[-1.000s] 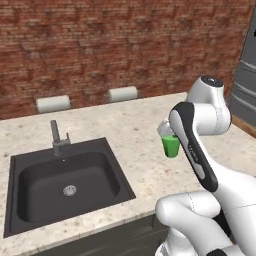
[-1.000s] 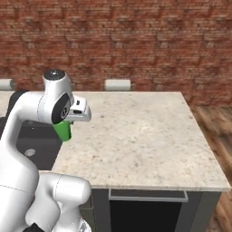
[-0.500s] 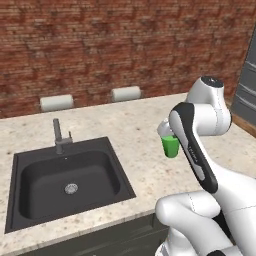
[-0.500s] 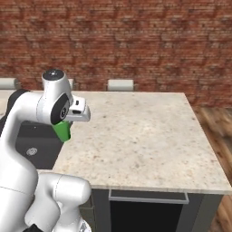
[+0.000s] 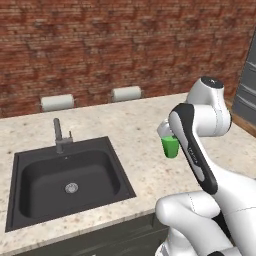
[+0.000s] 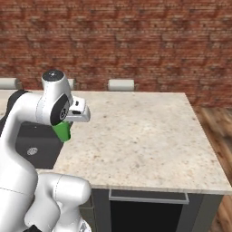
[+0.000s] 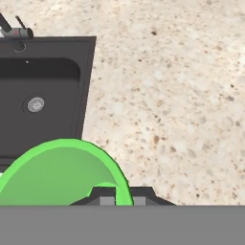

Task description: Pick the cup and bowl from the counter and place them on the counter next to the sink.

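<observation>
Hand view: cup (image 7: 57, 172) lower left, rim pinched by gripper (image 7: 123, 196)
Sink (image 7: 40, 95): upper left, on counter (image 7: 172, 105)

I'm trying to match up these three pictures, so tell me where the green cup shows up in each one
Left base view: the cup hangs right of centre, beside the dark forearm, above the counter.
Right base view: the cup sits left of centre, under the white wrist.
Hand view: the cup's rim arcs across the bottom left.
Shared landmark: the black sink.
</observation>
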Robot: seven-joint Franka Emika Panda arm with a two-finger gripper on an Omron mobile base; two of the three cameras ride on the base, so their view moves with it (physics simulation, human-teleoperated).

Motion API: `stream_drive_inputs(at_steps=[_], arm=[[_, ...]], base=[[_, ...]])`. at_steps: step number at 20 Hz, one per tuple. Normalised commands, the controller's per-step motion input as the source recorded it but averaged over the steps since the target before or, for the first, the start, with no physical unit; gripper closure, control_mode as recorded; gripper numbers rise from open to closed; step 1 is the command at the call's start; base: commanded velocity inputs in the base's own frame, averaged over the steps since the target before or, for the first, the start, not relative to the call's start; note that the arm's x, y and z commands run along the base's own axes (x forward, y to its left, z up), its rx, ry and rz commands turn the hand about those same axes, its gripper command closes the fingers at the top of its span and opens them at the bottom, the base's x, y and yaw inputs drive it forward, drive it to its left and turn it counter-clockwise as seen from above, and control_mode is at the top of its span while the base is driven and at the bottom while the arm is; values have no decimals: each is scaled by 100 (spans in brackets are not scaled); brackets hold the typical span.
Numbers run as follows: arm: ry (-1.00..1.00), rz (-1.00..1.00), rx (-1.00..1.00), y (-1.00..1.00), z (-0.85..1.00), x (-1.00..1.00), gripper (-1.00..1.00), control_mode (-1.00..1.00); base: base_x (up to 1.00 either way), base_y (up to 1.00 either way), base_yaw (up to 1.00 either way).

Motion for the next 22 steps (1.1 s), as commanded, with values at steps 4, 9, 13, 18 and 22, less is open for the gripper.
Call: stream_drive_inputs(at_steps=[4, 9, 13, 18, 22], arm=[[0, 0, 0, 0, 0, 0, 100, -100], [-2, 0, 0, 11, -3, 19, 100, -100], [0, 0, 0, 12, 0, 35, 100, -100], [1, 11, 0, 0, -2, -4, 100, -100], [8, 10, 2, 7, -33, 0, 100, -100]], base=[[0, 0, 0], [0, 0, 0], [0, 0, 0], [0, 0, 0], [0, 0, 0]])
